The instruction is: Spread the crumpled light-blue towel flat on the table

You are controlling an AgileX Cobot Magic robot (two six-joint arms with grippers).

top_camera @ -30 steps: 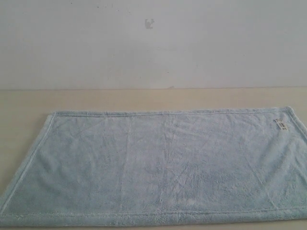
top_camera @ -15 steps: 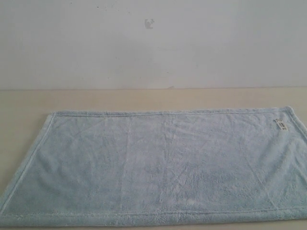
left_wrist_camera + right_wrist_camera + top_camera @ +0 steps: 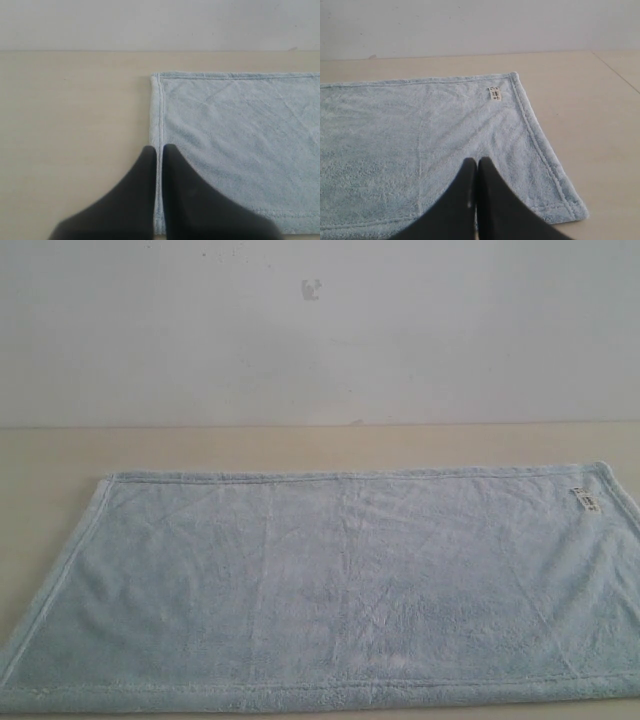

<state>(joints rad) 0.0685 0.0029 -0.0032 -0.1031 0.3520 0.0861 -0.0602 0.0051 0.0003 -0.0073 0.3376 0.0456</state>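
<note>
Left gripper closed, empty, above towel left hem; right gripper closed, empty, over its right part. Towel flat on table, bare surface beyond hems. Grippers seen in wrist views only

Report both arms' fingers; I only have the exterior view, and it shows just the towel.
Observer: The left fingers are shut and empty, tips over the towel's left hem.
Operator: Now the right.
Observer: The right fingers are shut too, holding nothing, above the towel short of its tag.
Operator: Check the near right corner; my view cuts it off.
Observer: That corner lies flat on the table, not folded.
</note>
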